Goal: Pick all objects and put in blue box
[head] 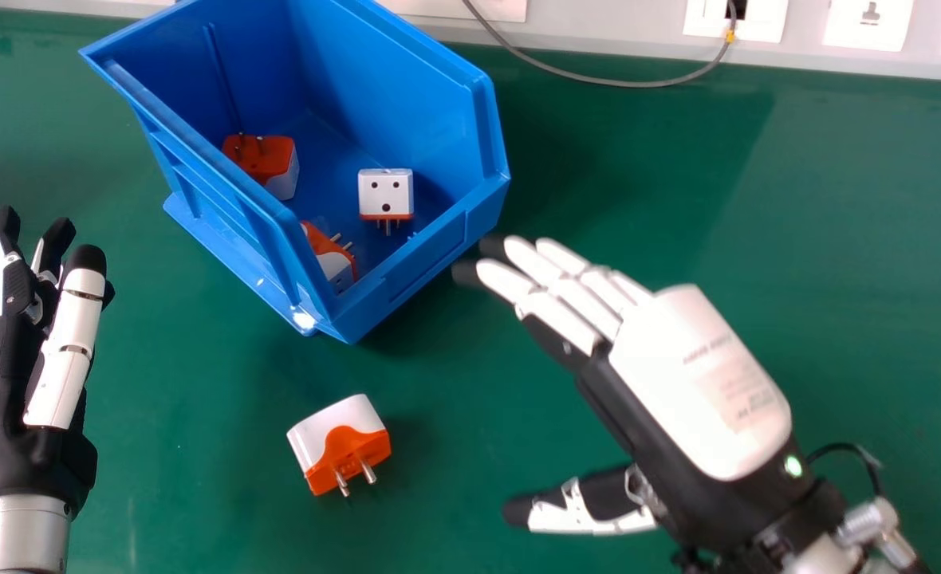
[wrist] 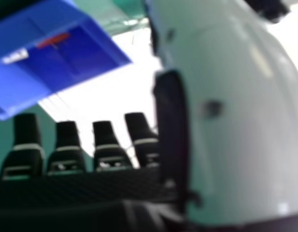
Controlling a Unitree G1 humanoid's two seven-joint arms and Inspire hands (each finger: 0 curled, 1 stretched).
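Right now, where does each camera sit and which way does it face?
Head view: on the robot's head, facing forward and down at the green table, blue box and a loose plug adapter; the left hand and right hand show.
Right hand view: at the right hand, facing past its fingers towards the blue box; its thumb shows too.
Shared: the blue box, with orange and white inside, and the right hand's fingers.

White-orange plug adapter [head: 339,442] on green table, prongs out; three others in box.
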